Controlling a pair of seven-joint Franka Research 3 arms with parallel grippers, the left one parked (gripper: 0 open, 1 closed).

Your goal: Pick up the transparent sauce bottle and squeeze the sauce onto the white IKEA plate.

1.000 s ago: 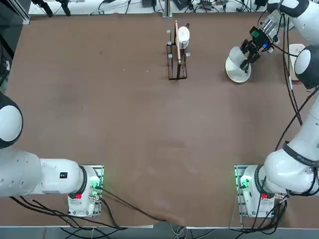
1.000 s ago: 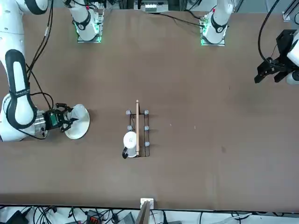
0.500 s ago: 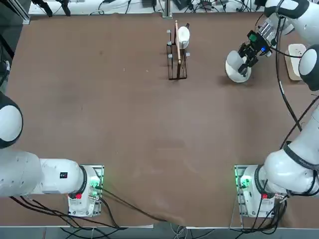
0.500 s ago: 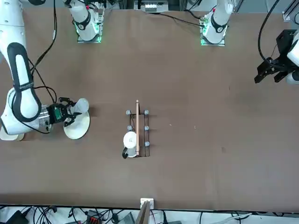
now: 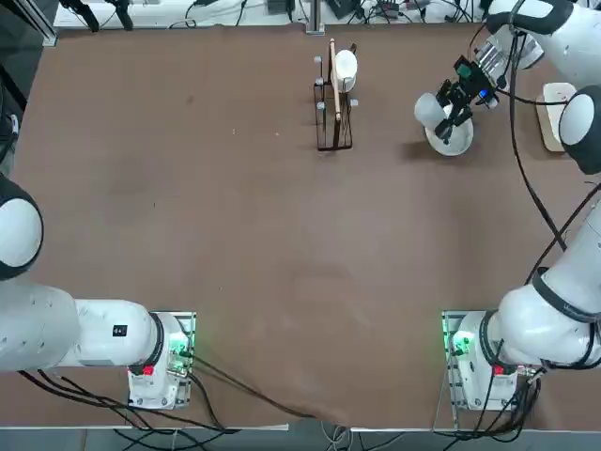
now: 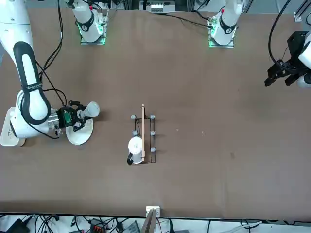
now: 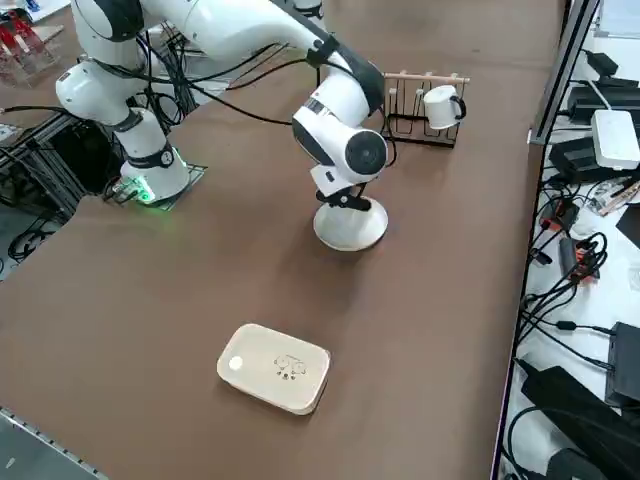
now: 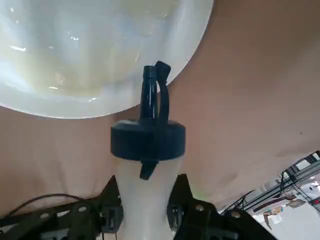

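My right gripper (image 5: 445, 109) is shut on the transparent sauce bottle (image 5: 428, 107), its cloudy body pinched between the two fingers (image 8: 181, 189). The bottle is tipped over, pale base uppermost in the top view. Its dark blue cap (image 8: 148, 141) and nozzle point at the white IKEA plate (image 8: 75, 60), with the tip over the plate's rim. The plate (image 5: 451, 141) lies on the brown table at the far right, just below the gripper. From the front, the bottle (image 6: 92, 109) hangs above the plate (image 6: 79, 136), beside the gripper (image 6: 78, 117). In the right side view the wrist hides the bottle above the plate (image 7: 350, 230).
A black wire rack (image 5: 333, 117) holding a white mug (image 5: 346, 66) stands left of the plate. A rounded white block (image 7: 275, 367) lies near the table's right edge. Cables run along the table's far side.
The gripper has swung the bottle toward the rack side of the plate, so its pale base now sits over the plate's edge. The plate has not moved.
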